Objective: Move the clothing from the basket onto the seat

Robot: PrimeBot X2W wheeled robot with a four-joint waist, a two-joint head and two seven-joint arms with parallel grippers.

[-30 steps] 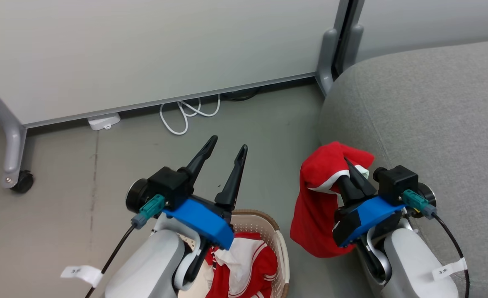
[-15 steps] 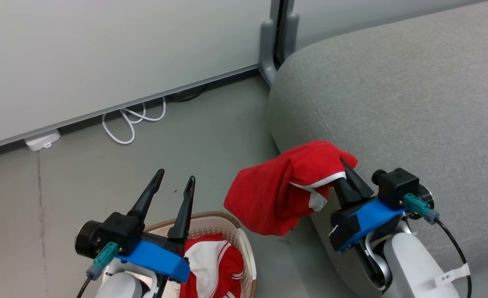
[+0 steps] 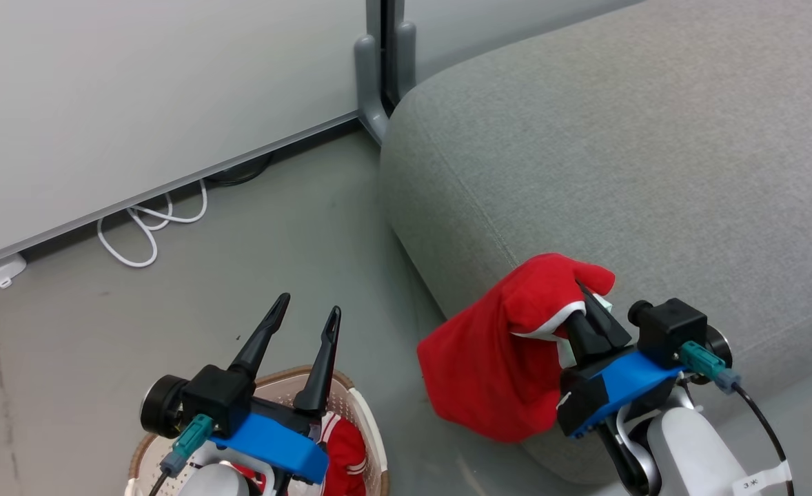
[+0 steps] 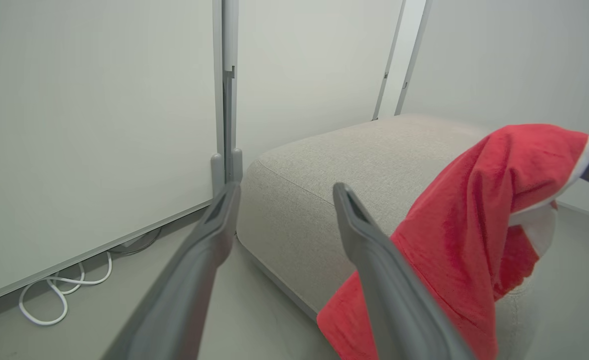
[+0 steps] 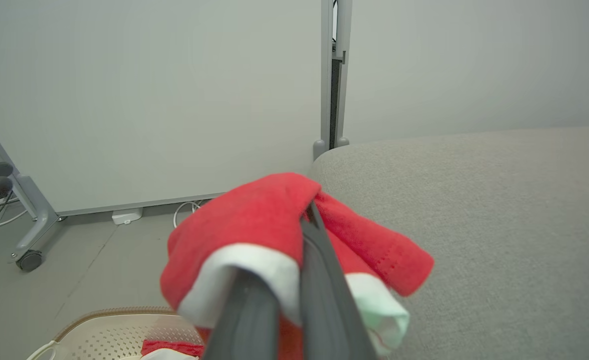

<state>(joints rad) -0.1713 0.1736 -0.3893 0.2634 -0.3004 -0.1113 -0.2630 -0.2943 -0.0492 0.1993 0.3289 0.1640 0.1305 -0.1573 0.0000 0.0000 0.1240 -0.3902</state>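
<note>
The right gripper (image 3: 585, 303) pinches red clothing (image 3: 489, 372) tight to carry it onto the seat (image 3: 620, 138); the left gripper (image 3: 309, 304) hangs spread by the basket (image 3: 368, 430).

A red white-trimmed garment (image 3: 489, 372) is being held hanging at the grey sofa cushion (image 3: 620, 158) edge, five o'clock; a second red garment (image 3: 344, 451) is being kept in the perforated basket (image 3: 369, 432), seven o'clock.

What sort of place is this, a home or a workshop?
Probably a test room staged like a home: plain partition panels, one on a wheeled leg, a bare grey floor with a loose white cable, one grey seat and a laundry basket.
</note>
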